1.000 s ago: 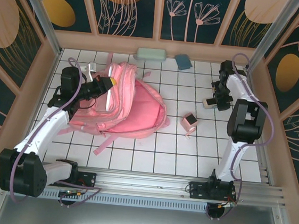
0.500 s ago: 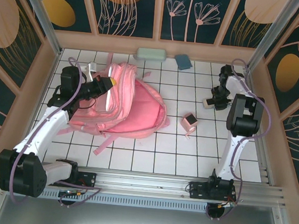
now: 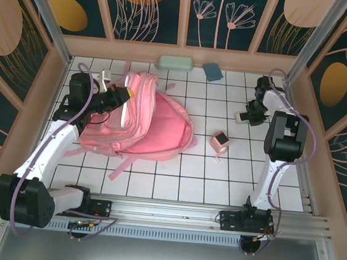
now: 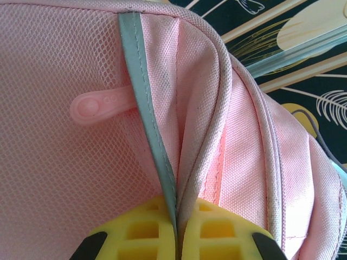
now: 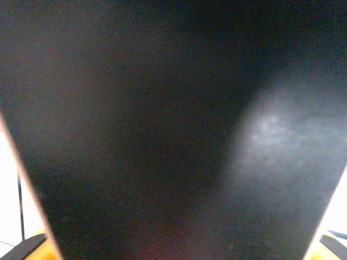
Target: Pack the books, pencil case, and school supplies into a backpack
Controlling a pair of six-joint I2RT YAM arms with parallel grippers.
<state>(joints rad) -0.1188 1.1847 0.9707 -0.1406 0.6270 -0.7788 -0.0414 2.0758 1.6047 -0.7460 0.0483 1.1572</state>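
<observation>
No text, label, brand, number or sign can be read. The backpack (image 3: 162, 122) shows plain pink fabric, and the wall panels (image 3: 155, 10) behind the bench's far edge show only painted leaves, flowers and ovals.

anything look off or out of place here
Nothing spilled or damaged. The backpack lies slumped, one strap trailing toward the near edge, its rim pinched in the left claw. The pink cube sits askew to the tiles.

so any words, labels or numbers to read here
None readable.
On the zip pull of the backpack: tiny raised marks, too small to read.
On the pink cube: face too small to tell.
On the dark surface, right wrist view: blurred, no text seen.
</observation>
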